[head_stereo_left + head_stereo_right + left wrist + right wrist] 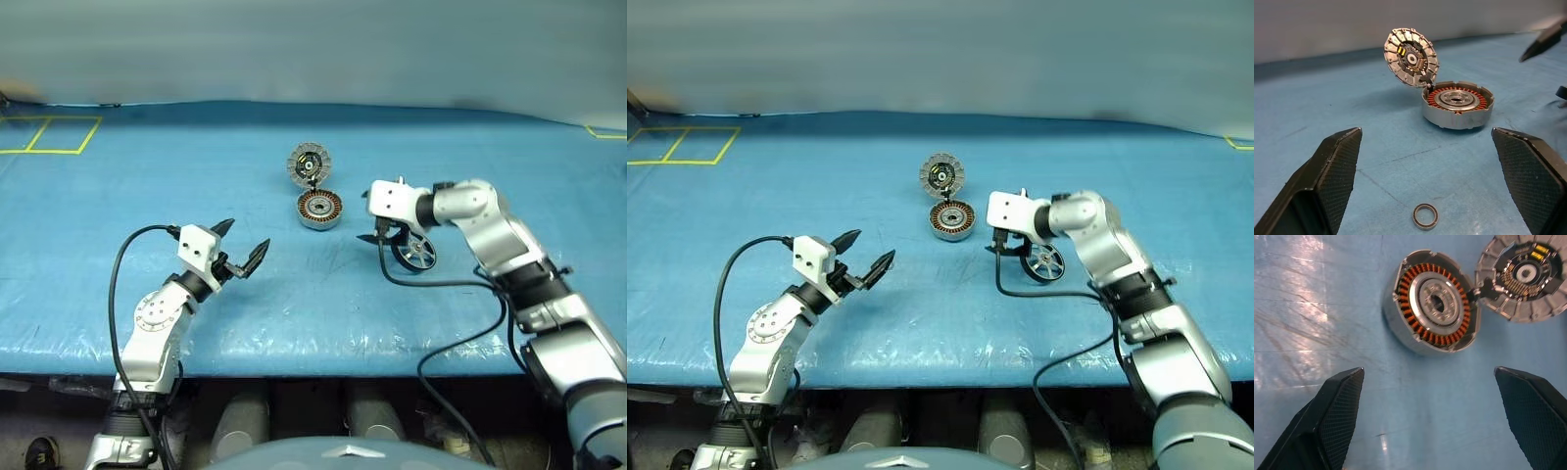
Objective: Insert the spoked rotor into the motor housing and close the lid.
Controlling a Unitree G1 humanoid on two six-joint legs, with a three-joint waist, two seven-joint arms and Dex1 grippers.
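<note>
We see the spoked rotor (415, 252) on the blue worktop (147, 176) just beside our open right hand (377, 216), our left hand (240, 249) open too.

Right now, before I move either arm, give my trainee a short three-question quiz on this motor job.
1. True or false: the lid is shut over the motor housing.
2. Which gripper is nearer the spoked rotor: A) left gripper, B) right gripper?
3. Fill in: a small dark ring lies on the blue table cover, between the left gripper and the ____.

Key
1. False. The lid stands swung open on its hinge, copper windings exposed.
2. B. The rotor sits on the cover just beside it; both grippers are open and empty.
3. motor housing.
</note>
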